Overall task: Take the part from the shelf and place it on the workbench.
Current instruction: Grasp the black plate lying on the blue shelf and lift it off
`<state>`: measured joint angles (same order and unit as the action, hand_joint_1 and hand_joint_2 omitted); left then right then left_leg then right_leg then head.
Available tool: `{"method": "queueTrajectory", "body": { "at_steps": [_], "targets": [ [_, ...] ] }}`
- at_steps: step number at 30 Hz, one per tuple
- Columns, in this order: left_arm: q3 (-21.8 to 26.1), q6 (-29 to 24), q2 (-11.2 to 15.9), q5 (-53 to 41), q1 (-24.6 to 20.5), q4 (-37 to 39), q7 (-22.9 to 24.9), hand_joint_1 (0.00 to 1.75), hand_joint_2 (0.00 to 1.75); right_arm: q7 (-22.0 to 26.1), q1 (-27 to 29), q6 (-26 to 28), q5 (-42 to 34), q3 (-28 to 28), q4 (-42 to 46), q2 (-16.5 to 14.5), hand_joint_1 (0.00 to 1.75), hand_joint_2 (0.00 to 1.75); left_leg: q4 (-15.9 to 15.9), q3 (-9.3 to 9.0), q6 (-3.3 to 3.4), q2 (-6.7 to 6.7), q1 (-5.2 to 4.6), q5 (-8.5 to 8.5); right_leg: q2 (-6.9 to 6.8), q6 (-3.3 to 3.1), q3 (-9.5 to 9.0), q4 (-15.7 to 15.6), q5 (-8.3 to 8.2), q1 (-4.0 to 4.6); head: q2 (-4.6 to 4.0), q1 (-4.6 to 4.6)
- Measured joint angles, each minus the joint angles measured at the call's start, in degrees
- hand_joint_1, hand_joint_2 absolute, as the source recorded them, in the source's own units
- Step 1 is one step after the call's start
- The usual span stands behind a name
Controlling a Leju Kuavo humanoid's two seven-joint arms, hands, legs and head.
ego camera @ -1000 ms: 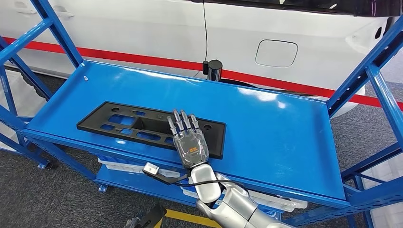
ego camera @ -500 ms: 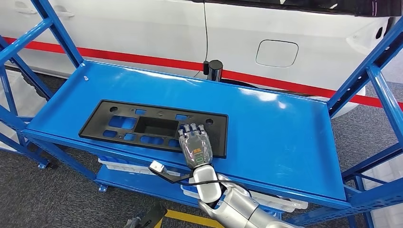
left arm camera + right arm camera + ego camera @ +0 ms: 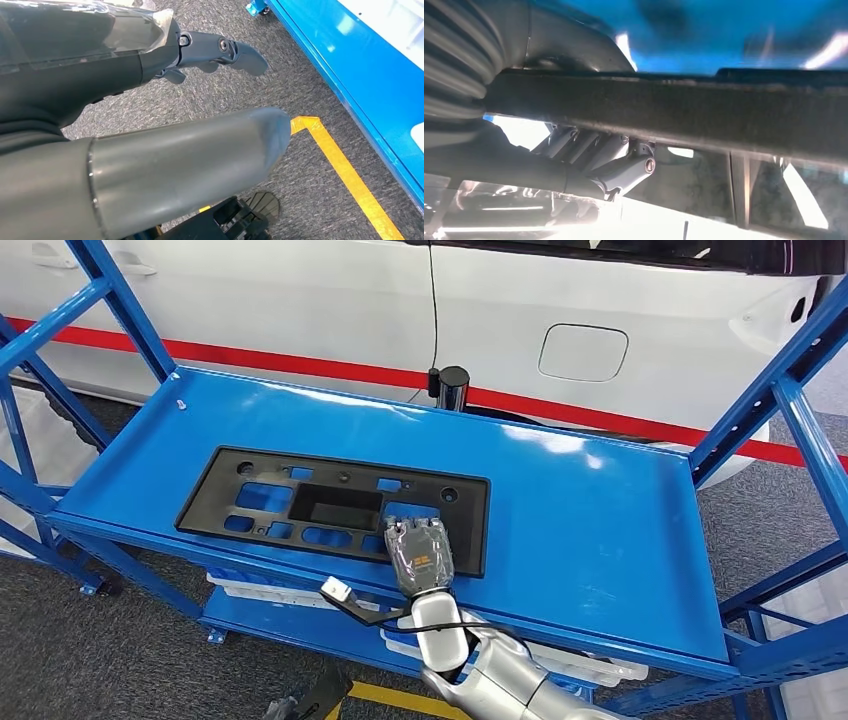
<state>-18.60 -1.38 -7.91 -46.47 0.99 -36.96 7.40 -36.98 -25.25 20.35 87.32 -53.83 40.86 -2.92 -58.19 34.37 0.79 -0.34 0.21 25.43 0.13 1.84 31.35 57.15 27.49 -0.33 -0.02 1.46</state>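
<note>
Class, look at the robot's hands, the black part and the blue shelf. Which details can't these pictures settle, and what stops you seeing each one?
1. Head view: the right hand lies on the black part's near edge; its back hides the fingertips, so the grip is unclear.
2. Right wrist view: the part is blurred, its details unreadable.
3. Head view: the blue shelf's lower tier is hidden by the top deck.
4. Left wrist view: the left hand is cut off by the edge.

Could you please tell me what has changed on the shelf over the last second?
The right hand drew back toward the shelf's front edge and curled its fingers over the black part, which shifted slightly rightward. The blue shelf and the white car stayed put.
</note>
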Motion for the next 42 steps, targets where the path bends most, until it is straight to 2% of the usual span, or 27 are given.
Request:
{"method": "queueTrajectory", "body": {
  "at_steps": [4,8,10,11,14,15,17,21,26,34,36,39,42],
  "targets": [
    [0.0,0.1,0.0,-0.1,0.0,0.0,-0.3,0.0,0.0,-0.4,-0.1,4.3,0.0,-1.0,6.4,2.5,1.75,1.75,0.0,0.04,0.0,-0.01,0.0,0.0,0.0,0.0,0.04,0.0,0.0,0.0,0.0,0.0],
    [-0.1,0.1,0.0,-0.3,0.0,0.0,-0.7,0.0,0.0,-0.3,0.0,5.6,0.0,-1.3,12.2,4.5,1.75,1.75,0.0,0.05,0.0,0.0,0.0,0.0,0.0,0.0,0.06,0.0,0.0,0.0,0.0,0.0],
    [-0.2,-0.1,0.0,-0.2,0.0,0.0,-1.1,0.0,0.0,2.1,1.2,6.9,-0.2,-0.5,15.3,4.9,1.75,1.75,0.0,0.06,0.0,-0.04,0.01,0.0,-0.02,0.0,0.06,0.0,0.0,0.01,0.0,0.0],
    [-0.3,-0.2,0.0,0.0,0.0,0.0,-1.3,0.0,0.44,5.4,2.4,7.9,-0.7,0.9,17.2,4.7,1.75,1.75,0.0,0.08,0.0,-0.07,0.02,0.0,-0.03,0.0,0.06,0.0,0.01,0.01,0.0,-0.01],
    [-0.5,-0.5,0.1,0.5,0.0,0.2,-2.3,0.0,1.75,20.5,6.6,9.3,-6.5,8.4,23.8,2.8,1.75,1.75,0.0,0.13,0.0,-0.1,0.03,0.0,-0.05,-0.01,0.1,0.0,0.01,0.02,0.0,-0.02],
    [-0.5,-0.6,0.1,0.7,0.0,0.3,-2.7,0.0,1.75,24.6,7.5,9.4,-9.4,10.7,26.0,2.3,1.75,1.75,0.0,0.13,0.0,-0.12,0.03,0.0,-0.06,-0.01,0.12,0.0,0.02,0.02,0.0,-0.01],
    [-0.6,-0.9,0.1,1.1,0.0,0.7,-3.4,0.0,1.75,29.3,9.0,9.4,-14.8,14.6,30.0,1.4,1.75,1.75,0.0,0.13,-0.01,-0.13,0.03,0.0,-0.09,-0.02,0.12,0.0,0.03,0.02,0.0,-0.01],
    [-0.6,-1.3,0.2,1.5,-0.1,1.5,-4.3,0.0,1.75,33.9,10.7,9.0,-21.8,19.4,35.6,0.6,1.75,1.75,0.0,0.12,0.0,-0.09,0.01,0.0,-0.06,-0.01,0.13,0.0,0.02,0.01,0.0,0.0],
    [-1.2,-2.3,0.4,1.3,-0.7,2.7,-4.4,0.0,1.75,40.9,12.1,5.1,-34.8,21.5,39.6,-0.1,1.75,1.75,0.0,0.11,0.0,-0.09,0.01,0.0,-0.07,0.0,0.12,0.0,0.01,0.0,0.0,0.0],
    [-1.7,-2.4,0.4,1.3,-1.1,3.8,-4.4,0.0,1.75,42.4,12.7,3.7,-37.7,22.4,41.7,-0.3,1.75,1.75,0.0,0.12,0.0,-0.08,0.01,0.0,-0.07,-0.01,0.14,0.0,0.02,0.01,0.0,-0.01],
    [-1.8,-2.7,0.5,1.4,-1.2,4.0,-4.4,0.0,1.75,44.1,12.9,1.5,-41.7,22.5,42.1,-0.3,1.75,1.75,0.0,0.12,0.0,-0.08,0.01,0.0,-0.07,-0.01,0.14,0.0,0.02,0.01,0.0,-0.01],
    [-1.9,-4.0,0.5,2.0,-1.6,4.8,-4.4,0.0,1.75,48.6,13.4,-5.8,-54.1,22.8,43.2,-0.5,1.75,1.75,0.0,0.13,0.0,-0.09,0.01,0.0,-0.07,-0.01,0.14,0.0,0.02,0.01,0.0,-0.01],
    [-1.9,-5.7,0.5,2.8,-1.9,5.9,-4.5,0.0,1.75,51.1,13.8,-12.4,-64.6,23.0,44.5,-0.6,1.75,1.75,0.0,0.13,0.0,-0.09,0.01,0.0,-0.07,-0.01,0.14,0.0,0.02,0.01,0.0,0.0]
  ]
}}
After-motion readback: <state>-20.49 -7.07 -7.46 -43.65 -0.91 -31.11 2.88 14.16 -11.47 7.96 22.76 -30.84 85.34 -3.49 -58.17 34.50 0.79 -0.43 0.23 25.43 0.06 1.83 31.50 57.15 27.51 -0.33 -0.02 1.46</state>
